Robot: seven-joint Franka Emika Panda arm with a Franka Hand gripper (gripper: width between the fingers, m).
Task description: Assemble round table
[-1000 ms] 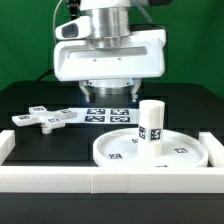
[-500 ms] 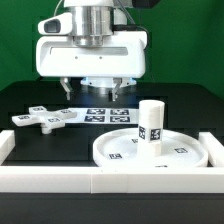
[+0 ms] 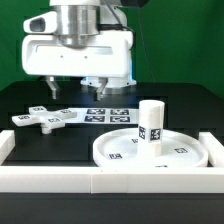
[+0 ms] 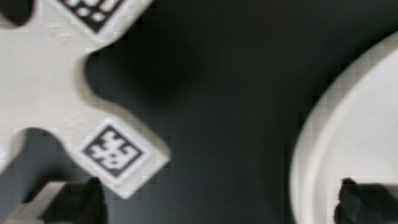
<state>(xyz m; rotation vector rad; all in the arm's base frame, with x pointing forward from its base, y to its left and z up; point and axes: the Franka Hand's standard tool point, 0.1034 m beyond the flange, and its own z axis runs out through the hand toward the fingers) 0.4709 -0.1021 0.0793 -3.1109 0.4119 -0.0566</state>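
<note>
The white round disc [image 3: 170, 152] lies on the black table at the exterior view's right. The short cylindrical post [image 3: 151, 122] stands upright on it. The cross-shaped piece [image 3: 44, 117] lies flat at the exterior view's left, tags up. My gripper [image 3: 76, 88] hangs open and empty above the table, over the gap between the cross piece and the disc. In the wrist view the cross piece [image 4: 50, 95] and the disc's rim [image 4: 349, 110] flank the open gripper [image 4: 217, 203]. Both dark fingertips [image 4: 71, 200] hold nothing.
The marker board [image 3: 108, 113] lies flat behind the disc. A long white border rail [image 3: 100, 182] runs along the front, with side pieces at the left [image 3: 6, 142] and right [image 3: 214, 146].
The gripper has moved steadily toward the exterior view's left, from above the marker board toward the cross-shaped piece. The parts have not moved.
</note>
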